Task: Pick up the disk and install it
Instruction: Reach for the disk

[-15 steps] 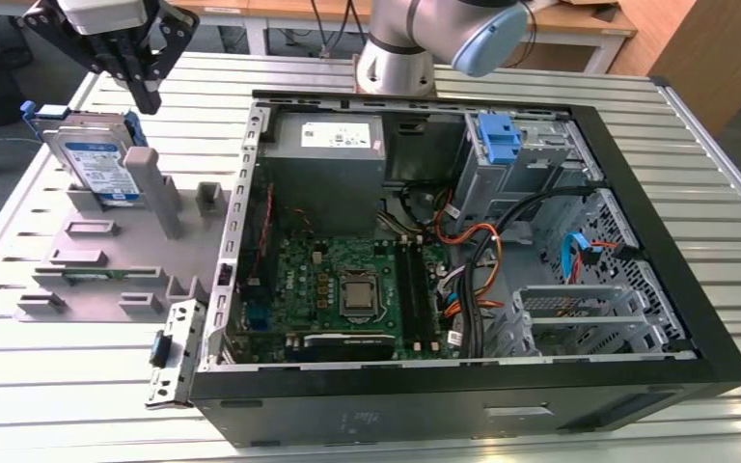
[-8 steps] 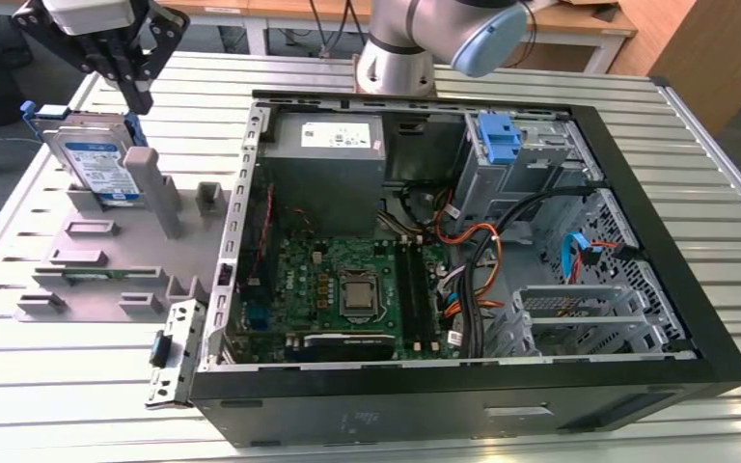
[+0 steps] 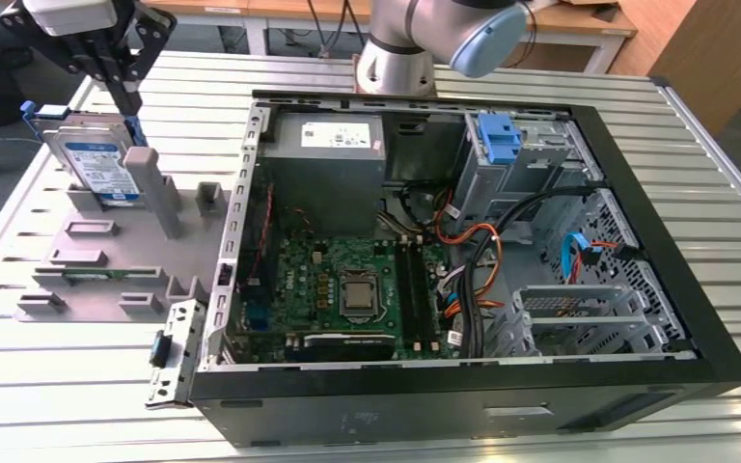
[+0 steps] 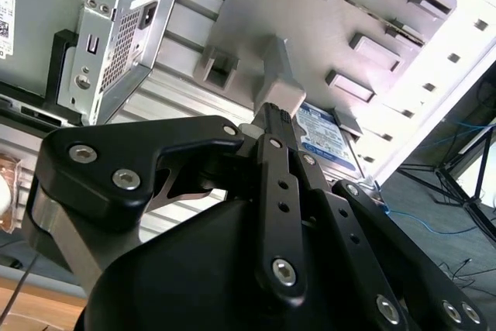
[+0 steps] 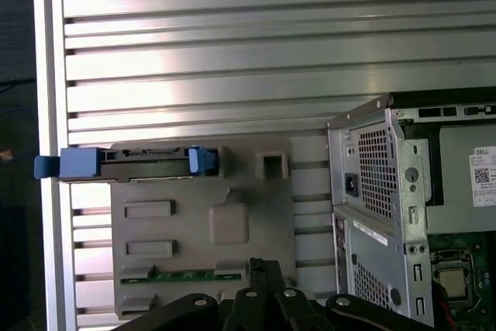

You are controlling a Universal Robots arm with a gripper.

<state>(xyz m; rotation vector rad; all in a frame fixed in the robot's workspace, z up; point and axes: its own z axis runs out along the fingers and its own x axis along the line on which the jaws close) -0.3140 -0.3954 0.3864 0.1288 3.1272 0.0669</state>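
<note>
The disk (image 3: pixel 96 162) stands on edge in a slot at the far end of the grey fixture (image 3: pixel 113 256), on the exterior view's left; it is silver with a white-and-blue label and a blue carrier frame. My gripper (image 3: pixel 127 104) hangs just above and slightly beside its upper edge, the black fingers drawn together with nothing between them. In the first wrist view the disk (image 5: pixel 143 165) is seen edge-on with blue tabs at both ends, and my gripper (image 5: pixel 260 267) is apart from it. In the second wrist view the disk's label (image 4: pixel 327 136) lies just past my gripper (image 4: pixel 274 116).
An open computer case (image 3: pixel 628 241) fills the exterior view's right, with a grey power supply (image 3: pixel 325 145), a blue bracket (image 3: pixel 500 140), the motherboard (image 3: pixel 344 289) and loose cables (image 3: pixel 474 260). The fixture has upright posts (image 3: pixel 162 203). The robot base (image 3: pixel 397 63) stands behind the case.
</note>
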